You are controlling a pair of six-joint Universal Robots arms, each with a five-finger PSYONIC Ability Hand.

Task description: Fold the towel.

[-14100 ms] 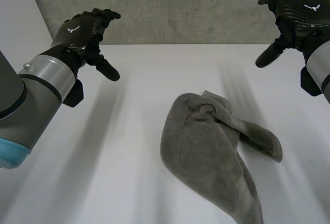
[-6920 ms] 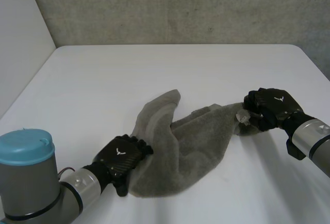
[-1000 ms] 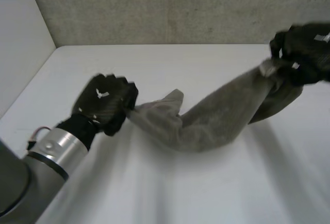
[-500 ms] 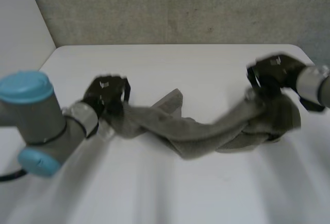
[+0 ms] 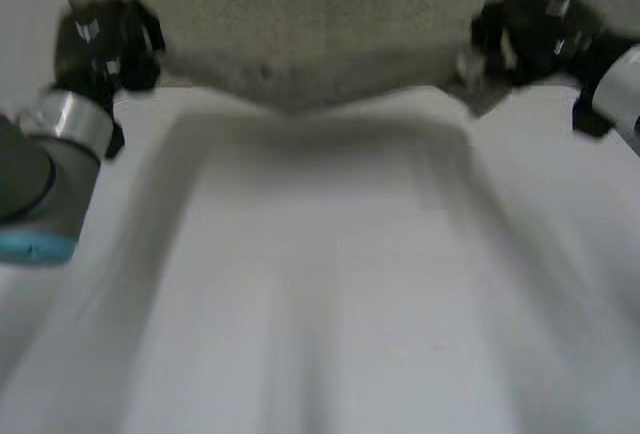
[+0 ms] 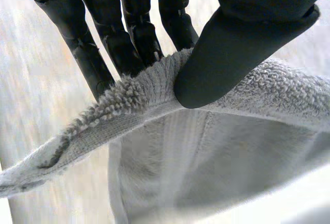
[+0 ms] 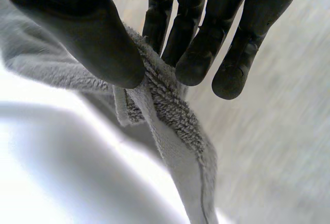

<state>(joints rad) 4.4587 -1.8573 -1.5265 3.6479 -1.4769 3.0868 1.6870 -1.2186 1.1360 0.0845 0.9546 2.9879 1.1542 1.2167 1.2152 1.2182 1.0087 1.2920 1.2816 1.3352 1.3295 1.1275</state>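
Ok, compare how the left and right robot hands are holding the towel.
The left robot hand pinches a flat stretch of the towel's edge, cloth spreading wide beneath; the right robot hand pinches a bunched fold that hangs narrow. The left's fingertips are hidden behind the cloth; some of the right's stand clear of it. Both pinch between thumb and fingers.

Your robot's left hand point(image 5: 100, 39) and right hand point(image 5: 535, 39) were black, each with small white marks on its back, segmented fingers and a broad smooth thumb, set on silvery wrist rings, and its left arm point(image 5: 25, 179) was grey with a light-blue cap
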